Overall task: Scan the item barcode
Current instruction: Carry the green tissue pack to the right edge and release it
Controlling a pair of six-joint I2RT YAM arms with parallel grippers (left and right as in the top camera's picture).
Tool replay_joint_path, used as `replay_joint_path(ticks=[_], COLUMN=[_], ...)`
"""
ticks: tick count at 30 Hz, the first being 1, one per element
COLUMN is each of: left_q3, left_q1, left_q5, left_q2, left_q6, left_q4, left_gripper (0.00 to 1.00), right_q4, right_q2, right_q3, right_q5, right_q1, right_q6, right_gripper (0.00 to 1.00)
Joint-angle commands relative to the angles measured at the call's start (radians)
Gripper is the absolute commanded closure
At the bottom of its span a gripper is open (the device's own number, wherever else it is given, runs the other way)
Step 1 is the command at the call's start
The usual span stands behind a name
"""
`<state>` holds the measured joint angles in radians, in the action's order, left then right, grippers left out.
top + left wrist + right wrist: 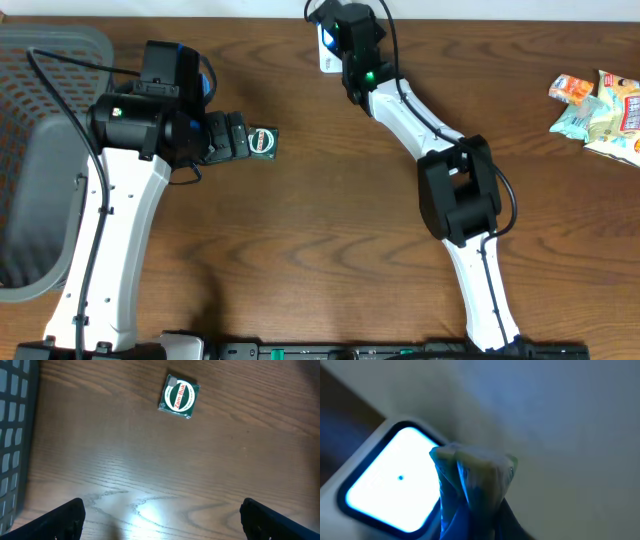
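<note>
While scanner (385, 480) glows blue, green box (180, 396) flat on table (210, 475)

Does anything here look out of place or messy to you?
Only mildly: the small green square box lies skewed and alone on the wooden table, far from the colourful snack packets heaped at the right edge. Nothing looks spilled or damaged.

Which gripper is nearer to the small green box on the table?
Left. The left gripper hovers open right beside the green box, not touching it. The right gripper is far off at the scanner, holding a packet.
</note>
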<state>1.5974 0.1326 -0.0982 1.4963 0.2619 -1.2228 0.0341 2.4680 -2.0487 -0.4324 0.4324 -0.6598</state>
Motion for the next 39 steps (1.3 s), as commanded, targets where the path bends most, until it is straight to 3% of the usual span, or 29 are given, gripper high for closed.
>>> replay_joint_path(ticks=[1, 7, 17, 18, 19, 20, 21, 28, 36, 39], left_q3=[0.003, 0.003, 0.003, 0.003, 0.003, 0.003, 0.003, 0.003, 0.003, 0.003], left_q1=[-0.002, -0.002, -0.002, -0.002, -0.002, -0.002, -0.002, -0.002, -0.002, -0.002], left_q5=[0.006, 0.006, 0.006, 0.006, 0.006, 0.006, 0.006, 0.006, 0.006, 0.006], left_q2=[0.000, 0.000, 0.000, 0.000, 0.000, 0.000, 0.000, 0.000, 0.000, 0.000], left_q6=[-0.003, -0.003, -0.003, -0.003, -0.003, -0.003, -0.003, -0.003, -0.003, -0.003], left_q4=[0.000, 0.000, 0.000, 0.000, 0.000, 0.000, 0.000, 0.000, 0.000, 0.000], left_gripper=[0.02, 0.02, 0.02, 0.02, 0.02, 0.02, 0.02, 0.02, 0.02, 0.02], right_q4=[-0.009, -0.244, -0.711, -0.740, -0.766, -0.788, -0.811, -0.893, -0.940, -0.935], right_q2=[-0.070, -0.224, -0.268, -0.266, -0.264, -0.264, -0.264, -0.264, -0.264, -0.263], right_q3=[-0.020, -0.020, -0.016, -0.015, -0.015, -0.015, -0.015, -0.015, -0.012, 0.000], right_q5=[-0.122, -0.082, -0.092, -0.089, -0.075, -0.051, -0.006, 0.366, 1.106, 1.297], right_q1=[-0.005, -0.112, -0.440, -0.471, -0.504, -0.532, -0.562, -0.684, -0.679, -0.638], right_q6=[-0.026, 0.235, 0.324, 0.352, 0.393, 0.423, 0.448, 0.572, 0.622, 0.621], right_gripper=[0.99, 0.99, 0.99, 0.93, 0.74, 0.43, 0.02, 0.01, 0.01, 0.01])
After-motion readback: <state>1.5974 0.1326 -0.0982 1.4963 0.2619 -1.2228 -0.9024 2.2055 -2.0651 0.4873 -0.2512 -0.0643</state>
